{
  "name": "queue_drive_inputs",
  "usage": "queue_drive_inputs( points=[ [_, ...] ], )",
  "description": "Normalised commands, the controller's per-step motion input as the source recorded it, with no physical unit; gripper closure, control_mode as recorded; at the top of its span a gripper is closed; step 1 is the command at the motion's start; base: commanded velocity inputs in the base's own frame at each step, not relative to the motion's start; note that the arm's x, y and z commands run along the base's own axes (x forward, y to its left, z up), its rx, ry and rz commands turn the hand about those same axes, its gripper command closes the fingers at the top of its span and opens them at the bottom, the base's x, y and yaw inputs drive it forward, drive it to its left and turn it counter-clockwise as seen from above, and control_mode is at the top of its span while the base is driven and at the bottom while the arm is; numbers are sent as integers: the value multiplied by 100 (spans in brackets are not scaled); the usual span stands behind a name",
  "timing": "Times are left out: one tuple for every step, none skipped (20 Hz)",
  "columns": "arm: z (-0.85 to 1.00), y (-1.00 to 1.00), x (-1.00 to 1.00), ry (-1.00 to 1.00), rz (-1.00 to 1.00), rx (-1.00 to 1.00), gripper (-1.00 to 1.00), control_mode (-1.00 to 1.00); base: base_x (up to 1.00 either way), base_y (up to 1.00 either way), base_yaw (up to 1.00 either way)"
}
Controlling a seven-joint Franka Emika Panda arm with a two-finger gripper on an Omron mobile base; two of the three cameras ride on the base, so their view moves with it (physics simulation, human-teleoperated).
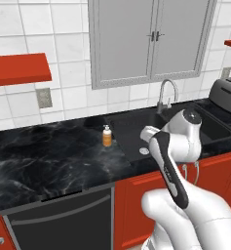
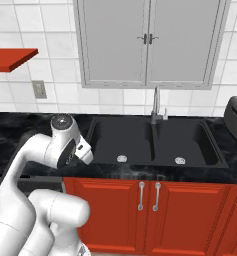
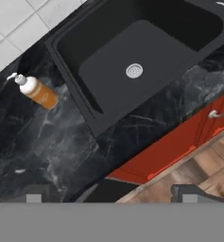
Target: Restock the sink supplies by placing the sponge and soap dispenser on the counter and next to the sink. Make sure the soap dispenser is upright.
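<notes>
The orange soap dispenser (image 1: 107, 136) with its whitish pump stands upright on the black marble counter (image 1: 48, 156), just left of the sink (image 1: 131, 128). In the hand view the soap dispenser (image 3: 38, 91) is at the upper left, beside the sink's (image 3: 108, 71) left basin. My gripper (image 3: 111, 198) is open, with nothing between its fingertips (image 3: 34, 198). It hovers above the counter's (image 3: 52, 146) front edge near the sink's front left corner, well clear of the bottle. The sponge is out of view.
A curved chrome faucet (image 1: 164, 95) rises behind the sink, and a toaster (image 1: 226, 95) stands at the far right. Grey wall cabinets (image 2: 147, 42) hang above, and a red shelf (image 1: 17, 68) juts out at the left. A dishwasher front (image 1: 63, 219) and red cabinet doors (image 2: 140, 210) lie below.
</notes>
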Motion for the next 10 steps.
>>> queue_drive_inputs(
  points=[
    [0, 1, -20, 0, 13, -15, -100, -100, 0, 0, 0],
    [-1, 13, -3, 8, 3, -13, -100, -100, 0, 0, 0],
    [-15, 24, 0, 15, 0, -12, -100, -100, 0, 0, 0],
    [-24, 26, 0, 17, 1, -11, -100, -100, 0, 0, 0],
    [-21, 26, 0, 10, 7, -9, -100, -100, 0, 0, 0],
    [-1, 0, 0, 0, 0, 0, -100, -100, 0, 0, 0],
    [-1, 1, 0, 0, 0, -3, -100, -100, 0, 0, 0],
    [0, 0, -27, -8, 0, 0, -100, -100, 0, 0, 0],
    [0, -6, -50, -16, 0, 0, -100, -100, 0, 0, 0],
    [0, 0, 0, 0, 0, 0, -100, 100, -89, -38, -14]
  ],
)
